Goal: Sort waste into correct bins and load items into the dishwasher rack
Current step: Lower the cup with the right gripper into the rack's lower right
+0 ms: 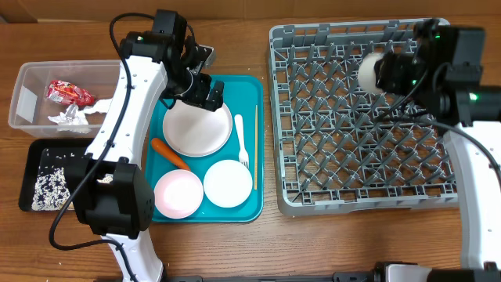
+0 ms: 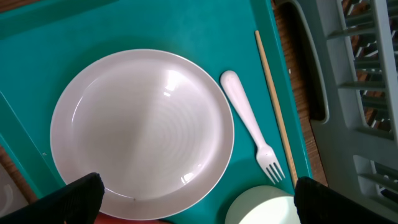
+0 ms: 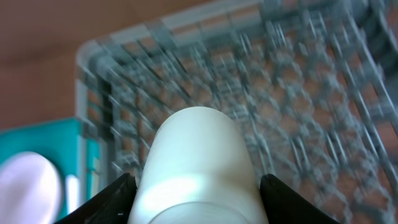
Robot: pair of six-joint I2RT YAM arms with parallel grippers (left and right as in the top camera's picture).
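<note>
Wooden tabletop (image 1: 235, 251), read from left to right. Only the overhead view shows the bins. The clear tub (image 1: 23, 86) holds the red wrapper (image 1: 69, 92), its print too small to read, and the white napkin (image 1: 70, 117). The black tray (image 1: 39, 153) just below it holds rice grains (image 1: 48, 188). On the teal tray (image 1: 249, 94) lie the plate (image 1: 197, 129), carrot (image 1: 170, 154), pink bowl (image 1: 178, 193), white bowl (image 1: 228, 183), fork (image 1: 241, 141) and chopstick (image 1: 255, 149). My left gripper (image 2: 198, 202) hangs over the plate, spread wide and holding nothing. Its wrist view alone resolves the fork's tines and the plate's faint rings. My right gripper (image 3: 199, 199) pinches the white cup (image 3: 196, 155) between both fingers. It is above the far part of the dishwasher rack (image 1: 360, 157). That wrist view is blurred, so I cannot tell whether the cup touches the pegs.
</note>
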